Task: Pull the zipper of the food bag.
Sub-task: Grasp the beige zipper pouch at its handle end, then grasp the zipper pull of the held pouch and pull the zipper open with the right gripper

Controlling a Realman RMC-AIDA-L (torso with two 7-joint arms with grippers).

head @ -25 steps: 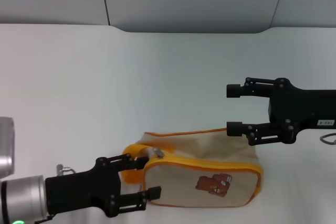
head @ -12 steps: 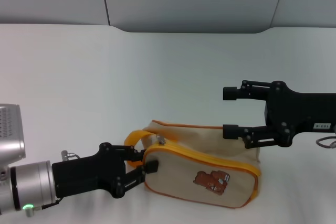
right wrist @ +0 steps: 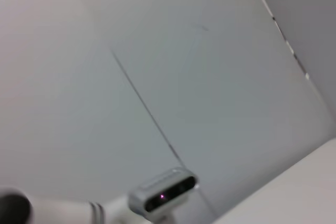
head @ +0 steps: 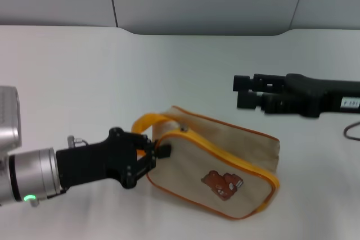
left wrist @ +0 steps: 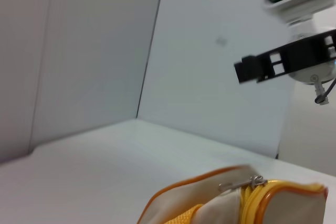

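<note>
Bag: the boxy beige fabric food bag (head: 225,164) with orange-yellow piping and a brown bear picture lies tilted on the white table (head: 169,71), one end lifted toward the left gripper
Zipper: the yellow-orange zipper (head: 225,153) runs along the bag's top front edge; its small silver pull tab (left wrist: 242,184) sits at the bag's lifted end, just beside the orange-yellow loop handle (head: 147,122)
Left gripper: the black left gripper (head: 151,155) is closed tight on the bag's handle end, fingers pinching fabric or piping close to the tab; the tab itself is not held
Right gripper: the black right gripper (head: 243,91) hovers above and behind the bag's far end, holding nothing; its fingers look close together, though they stand wide open
Risk, whole bag drags: nothing pins the bag's far end, so a pull would likely slide the bag instead of running the zipper
Risk, wrong hold: with the pinch not on the tab, the slider would probably stay put
Risk, slip: the tilted bag could twist out of the pinch
</note>
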